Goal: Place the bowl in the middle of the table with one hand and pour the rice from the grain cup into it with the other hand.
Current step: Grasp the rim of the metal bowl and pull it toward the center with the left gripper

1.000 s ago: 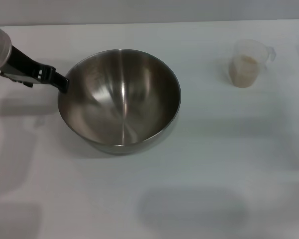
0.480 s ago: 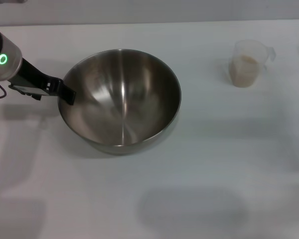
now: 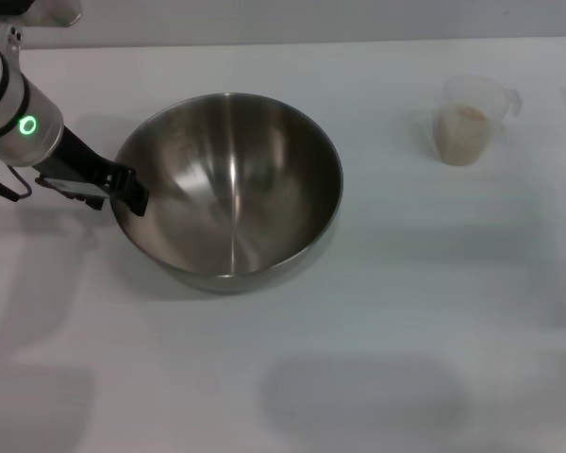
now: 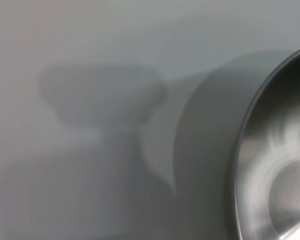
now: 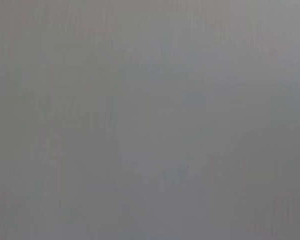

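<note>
We saw the table [image 3: 377, 359] bearing the bowl [image 3: 228, 189] left of centre. Our left gripper [image 3: 130, 193] sat at its left rim; its fingers were apart. The grain cup [image 3: 472, 118], holding the rice [image 3: 460, 132], stood well apart at far right.

Silver bowl [image 3: 228, 184], white table [image 3: 377, 311]

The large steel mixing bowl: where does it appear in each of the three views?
Head view: large round stainless-steel bowl, left of centre, left gripper at its rim.
Left wrist view: its rim curves along one edge.
Right wrist view: not in it.
Shared landmark: the bowl's thin rim.
</note>
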Robot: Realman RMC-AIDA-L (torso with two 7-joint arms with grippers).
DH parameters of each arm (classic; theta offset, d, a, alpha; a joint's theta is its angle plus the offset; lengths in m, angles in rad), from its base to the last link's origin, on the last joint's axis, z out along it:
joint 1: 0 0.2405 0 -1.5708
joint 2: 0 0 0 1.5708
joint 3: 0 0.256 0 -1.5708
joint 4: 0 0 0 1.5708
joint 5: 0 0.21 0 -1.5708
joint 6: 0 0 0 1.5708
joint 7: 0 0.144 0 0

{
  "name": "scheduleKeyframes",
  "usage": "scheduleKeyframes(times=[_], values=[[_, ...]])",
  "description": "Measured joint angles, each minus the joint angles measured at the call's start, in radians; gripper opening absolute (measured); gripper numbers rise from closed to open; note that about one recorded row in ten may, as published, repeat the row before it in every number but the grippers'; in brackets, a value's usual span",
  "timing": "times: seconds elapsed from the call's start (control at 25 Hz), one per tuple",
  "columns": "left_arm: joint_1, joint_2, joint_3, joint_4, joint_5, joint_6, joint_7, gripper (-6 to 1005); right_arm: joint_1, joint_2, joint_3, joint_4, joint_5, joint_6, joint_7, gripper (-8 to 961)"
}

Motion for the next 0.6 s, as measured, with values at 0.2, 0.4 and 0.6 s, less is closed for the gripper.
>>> scheduleKeyframes(times=[0.2,0.4,0.6], values=[[-0.002,0.0,-0.001,0.003,0.0,0.0,0.007,554,0.0,0.0,-0.001,0.0,0.0,0.0,0.002,740],[-0.007,0.0,-0.001,0.009,-0.001,-0.001,0.01,289,0.0,0.0,-0.002,0.001,-0.001,-0.002,0.003,740],[-0.008,0.0,-0.001,0.01,-0.01,-0.004,0.011,129,0.0,0.0,-0.002,0.002,-0.001,-0.003,0.003,740]])
